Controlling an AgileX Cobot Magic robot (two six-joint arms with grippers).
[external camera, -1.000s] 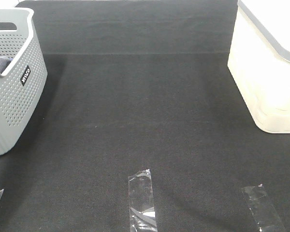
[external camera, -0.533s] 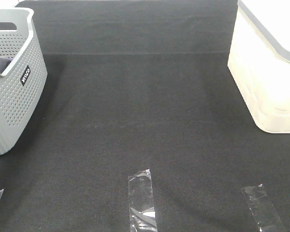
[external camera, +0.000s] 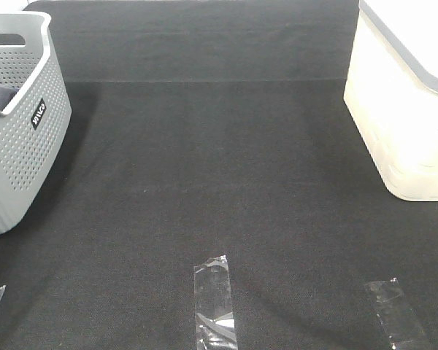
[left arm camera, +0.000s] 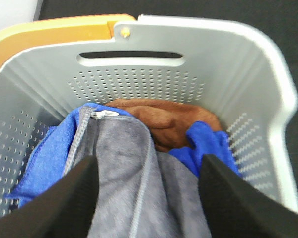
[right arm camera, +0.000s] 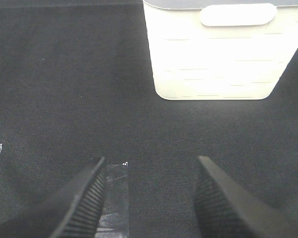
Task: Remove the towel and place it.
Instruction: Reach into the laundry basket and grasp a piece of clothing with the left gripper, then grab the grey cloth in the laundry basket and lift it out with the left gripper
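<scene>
Left gripper: the left gripper [left arm camera: 149, 166] hangs inside the basket mouth with its jaws about half open. One finger stands on each side of the towel's raised fold. It has nothing pinched yet.
Towel: the towel [left arm camera: 120, 148] is slate grey with a stitched hem. It is heaped in the basket and lies on top of the other cloths.
Beside it: a blue cloth [left arm camera: 44, 153] shows on both flanks of the towel. A brown cloth [left arm camera: 164, 116] lies beyond it, against the far wall.
Basket: the grey basket [left arm camera: 228, 64] is perforated with a handle slot. In the overhead view it stands at 10 o'clock on the mat [external camera: 219, 182].
Behind the basket: an orange rim [left arm camera: 49, 32], too little in view to name.
Right gripper: the right gripper [right arm camera: 151, 161] is parted and empty. It hovers over bare mat, well apart from the towel.
Ahead of it: a tape strip [right arm camera: 116, 198] lies by one finger. The white basket [right arm camera: 218, 54] stands farther off, at 2 o'clock in the overhead view.
Handling: the towel is probably light, limp and grippy rather than slick. It will likely drape and trail, and it may drag the blue cloth up with it.
Where to hold: the raised fold between the jaws, near the hemmed edge, looks best. Keep clear of the blue cloth. Lift high enough for the tail to clear the rim.
</scene>
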